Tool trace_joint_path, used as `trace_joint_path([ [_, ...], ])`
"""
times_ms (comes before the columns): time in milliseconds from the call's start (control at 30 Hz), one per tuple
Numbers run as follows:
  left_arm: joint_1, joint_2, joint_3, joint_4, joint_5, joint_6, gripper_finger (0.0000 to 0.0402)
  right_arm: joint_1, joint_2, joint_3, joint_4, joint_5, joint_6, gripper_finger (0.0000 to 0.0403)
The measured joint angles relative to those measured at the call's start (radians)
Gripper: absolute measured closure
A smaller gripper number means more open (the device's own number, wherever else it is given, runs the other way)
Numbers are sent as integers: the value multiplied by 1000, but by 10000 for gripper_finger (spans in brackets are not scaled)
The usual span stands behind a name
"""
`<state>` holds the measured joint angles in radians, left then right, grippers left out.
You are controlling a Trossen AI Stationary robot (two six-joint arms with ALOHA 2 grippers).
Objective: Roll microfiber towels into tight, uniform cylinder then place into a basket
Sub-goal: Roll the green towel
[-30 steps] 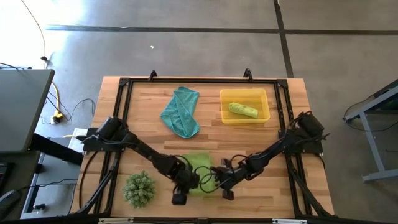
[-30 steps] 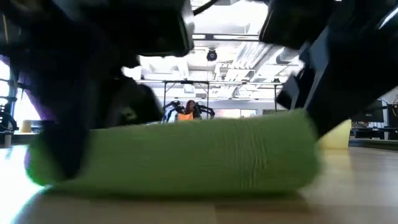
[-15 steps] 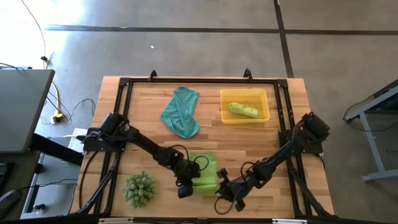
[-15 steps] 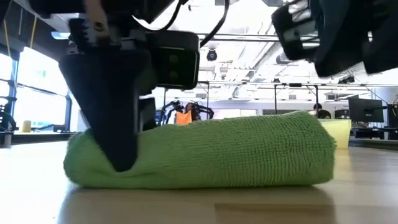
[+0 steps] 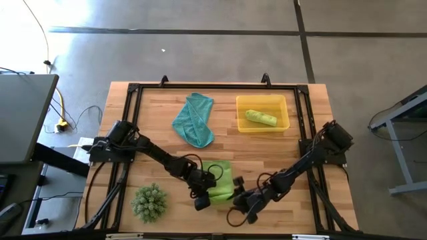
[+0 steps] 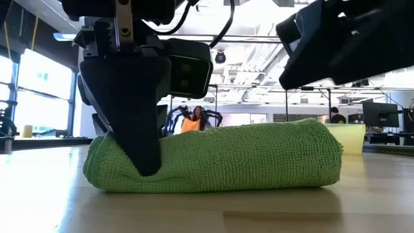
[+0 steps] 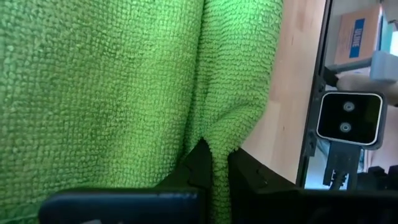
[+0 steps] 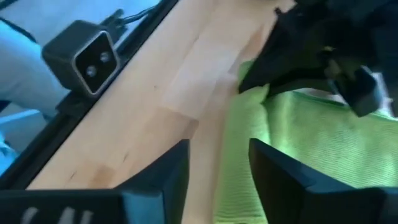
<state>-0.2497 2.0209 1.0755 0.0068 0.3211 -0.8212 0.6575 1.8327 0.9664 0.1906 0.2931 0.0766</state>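
Green towel (image 5: 220,181) lies at the near edge of the table (image 5: 160,120), partly rolled; in the low view it reads as a thick, slightly uneven cylinder. Left gripper (image 5: 202,195) is clamped shut on the roll's left end, cloth pinched between its fingers (image 7: 199,168) in the left wrist view. Right gripper (image 5: 245,205) has let go in the last second: its fingers now stand apart, empty, just beside the roll's right end, and it has pulled back toward the table edge. Since a second ago the roll has shifted a little away from that edge. Judgement: right arm is re-gripping for another turn; roll not yet tight. One green roll (image 5: 260,118) already sits in the basket (image 5: 283,107); the teal towel (image 5: 194,120) lies loose, left of the basket. Plant (image 5: 148,202) untouched at near left.
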Motion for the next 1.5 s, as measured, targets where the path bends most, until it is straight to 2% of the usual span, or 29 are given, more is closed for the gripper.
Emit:
trace_joint_path([
  [133,0,1,0,4,-5,-23,389,6,8,1,-42,-6,-32,231],
  [300,1,1,0,21,-11,-33,389,4,52,1,-79,5,-55,248],
  [433,1,1,0,24,-14,-33,389,2,74,1,-82,62,-50,260],
  [733,1,1,0,33,-14,-40,381,10,73,4,-69,77,-51,263],
  [833,1,1,0,33,-13,-40,382,23,73,48,-80,83,-70,263],
  [967,1,1,-1,35,-13,-40,382,34,71,77,-156,127,-107,263],
  [1200,1,1,0,35,-12,-40,382,5,71,77,-236,167,-54,262],
  [1500,1,1,-1,36,-10,-40,381,-33,71,77,-271,62,69,262],
])
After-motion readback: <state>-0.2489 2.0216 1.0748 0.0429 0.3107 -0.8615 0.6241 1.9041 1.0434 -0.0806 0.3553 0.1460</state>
